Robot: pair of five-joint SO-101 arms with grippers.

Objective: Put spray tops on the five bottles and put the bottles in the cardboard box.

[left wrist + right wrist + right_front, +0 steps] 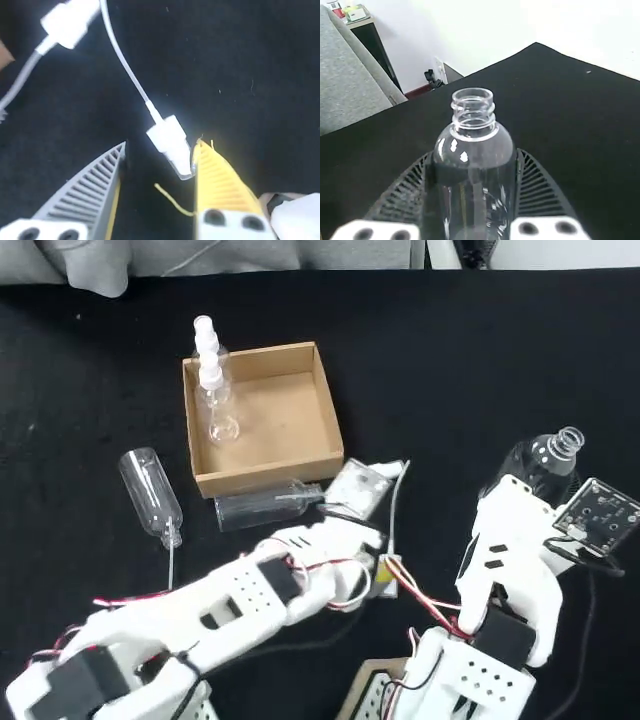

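**Left to right across the black table.**

- **Far left:** a loose bottle lay on its side, well apart from the arms. Its long axis ran from far-left to near-right, with the neck at the near end.
- **Cardboard box:** the cardboard box sat open to its right. Against the box's left wall were a first capped bottle and a second capped bottle, with their spray heads toward the far side. Whether they stood upright or leaned could not be told.
- **Just beside the box's near wall:** an uncapped bottle lay with its long axis left to right and its neck pointing right.
- **Right of that bottle:** a clear bag lay flat, with a spare spray top at its right edge.
- **Left arm:** the left gripper was low over the table with its jaws spread. Between them lay a spray top, which touched the yellow finger and stood apart from the grey finger. Its head was at the near end and its dip tube ran away toward the far side.
- **Far right:** the right gripper was raised off the table and pinched a held bottle by its body. The bottle's long axis stood upright across the fingers, and its open neck, with no top on it, pointed up.
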